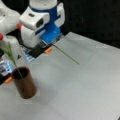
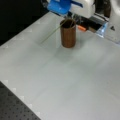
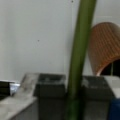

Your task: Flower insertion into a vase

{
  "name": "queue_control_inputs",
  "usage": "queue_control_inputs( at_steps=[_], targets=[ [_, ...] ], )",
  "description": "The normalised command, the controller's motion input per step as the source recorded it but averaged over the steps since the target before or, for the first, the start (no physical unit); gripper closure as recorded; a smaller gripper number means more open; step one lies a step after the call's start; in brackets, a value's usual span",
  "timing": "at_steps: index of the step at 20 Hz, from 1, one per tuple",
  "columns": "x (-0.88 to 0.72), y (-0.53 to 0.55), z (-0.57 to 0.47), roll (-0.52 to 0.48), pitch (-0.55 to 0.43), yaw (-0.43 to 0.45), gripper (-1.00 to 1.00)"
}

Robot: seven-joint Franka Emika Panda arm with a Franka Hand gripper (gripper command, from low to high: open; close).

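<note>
The dark brown vase (image 1: 25, 85) stands upright on the white table, at the lower left in a front view and near the top centre in a front view (image 2: 68, 33). One green flower (image 1: 11, 55) leans out of its mouth. My gripper (image 1: 51, 43) is beyond and to the right of the vase, high over the table, shut on a second thin green flower stem (image 1: 66, 55) that slants down above the table. In a front view this stem (image 2: 51, 33) runs left past the vase. In the wrist view the stem (image 3: 80, 50) sits between my dark fingers (image 3: 51, 87), with the vase (image 3: 105, 47) at right.
An orange piece (image 1: 47, 50) lies by a printed card under the arm. White robot housing (image 1: 8, 15) fills the upper left. A black perforated board (image 2: 15, 107) borders the table (image 2: 65, 82) at the lower left, and dark backdrop lies beyond the far edge.
</note>
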Motion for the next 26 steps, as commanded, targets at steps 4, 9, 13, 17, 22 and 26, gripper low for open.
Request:
queue_control_inputs(
  at_steps=[4, 9, 13, 17, 22, 26],
  targets=[
    [-0.71, -0.3, -0.07, -0.045, -0.154, 0.206, 1.0],
    [-0.55, -0.25, -0.07, -0.121, -0.159, 0.11, 1.0],
    [-0.37, -0.19, -0.05, -0.203, -0.14, 0.016, 1.0],
    [-0.25, -0.14, -0.1, -0.179, -0.116, 0.038, 1.0],
    [-0.22, -0.17, -0.13, -0.155, -0.116, 0.078, 1.0],
    [-0.27, -0.2, -0.14, -0.104, -0.137, 0.109, 1.0]
  ],
)
